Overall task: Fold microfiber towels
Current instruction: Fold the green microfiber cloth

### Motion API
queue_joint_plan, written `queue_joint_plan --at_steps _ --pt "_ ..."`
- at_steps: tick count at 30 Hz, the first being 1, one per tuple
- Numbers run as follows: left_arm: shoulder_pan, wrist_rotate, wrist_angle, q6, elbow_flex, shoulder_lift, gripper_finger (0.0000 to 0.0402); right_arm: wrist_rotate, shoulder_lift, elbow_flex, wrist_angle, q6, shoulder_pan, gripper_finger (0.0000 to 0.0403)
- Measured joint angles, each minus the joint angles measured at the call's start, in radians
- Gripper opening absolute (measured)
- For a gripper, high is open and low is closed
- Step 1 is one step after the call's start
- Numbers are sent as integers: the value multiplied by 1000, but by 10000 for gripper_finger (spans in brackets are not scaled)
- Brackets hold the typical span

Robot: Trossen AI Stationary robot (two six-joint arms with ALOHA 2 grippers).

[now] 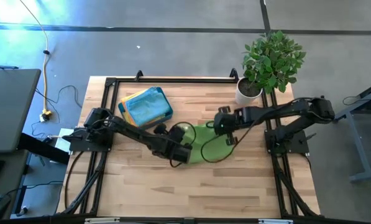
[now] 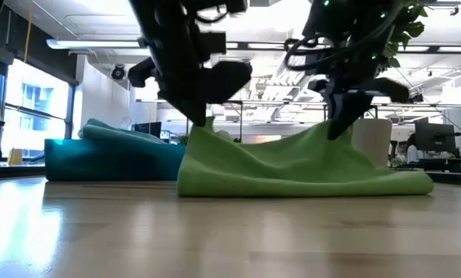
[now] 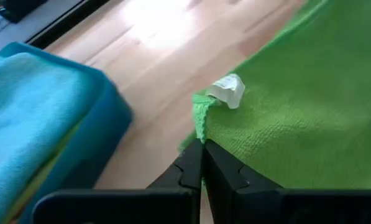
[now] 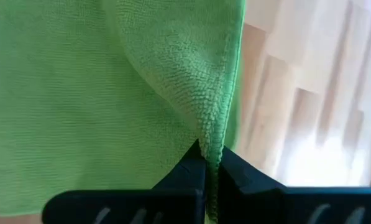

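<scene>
Beside the teal tray point(image 1: 163, 115) of stacked cloths, a nubby lime green microfiber towel point(image 1: 205, 144) drapes on the wooden desk point(image 1: 235, 186), its hemmed edges pinched by left gripper point(image 3: 202, 163) and right gripper point(image 4: 210, 163).

Near table point(image 1: 235, 186) lies bare — tray point(image 1: 166, 114) (loaded), plant point(image 1: 269, 62) crowd the far side.

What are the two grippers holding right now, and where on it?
Both hold the lime green towel: left gripper pinches its edge near the white tag, right gripper pinches its hemmed edge.
</scene>
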State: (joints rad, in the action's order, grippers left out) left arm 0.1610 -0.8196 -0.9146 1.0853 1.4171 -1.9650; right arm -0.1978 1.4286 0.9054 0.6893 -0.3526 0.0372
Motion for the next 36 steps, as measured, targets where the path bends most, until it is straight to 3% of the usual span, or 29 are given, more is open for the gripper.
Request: queue_joint_plan --at_steps 10,14,18,25,29,33,36 --pt "-40 22 38 -15 -61 0 3 7 128 0 -43 -15 92 5" --pt "-51 30 51 -38 -62 0 5 -15 166 0 -36 -4 94 40" --pt "-77 124 53 -153 -62 0 26 -40 153 2 -3 76 93 90" --pt "-128 166 -29 -207 -49 -1 87 -113 70 49 181 319 93 125" --pt "-173 187 -171 -243 -5 -1 105 -32 -11 45 227 553 92 126" --pt "-181 272 -174 -534 16 22 104 71 -74 10 196 870 70 126" --pt "-185 434 -96 -787 23 39 102 76 -86 -46 151 1088 20 126"
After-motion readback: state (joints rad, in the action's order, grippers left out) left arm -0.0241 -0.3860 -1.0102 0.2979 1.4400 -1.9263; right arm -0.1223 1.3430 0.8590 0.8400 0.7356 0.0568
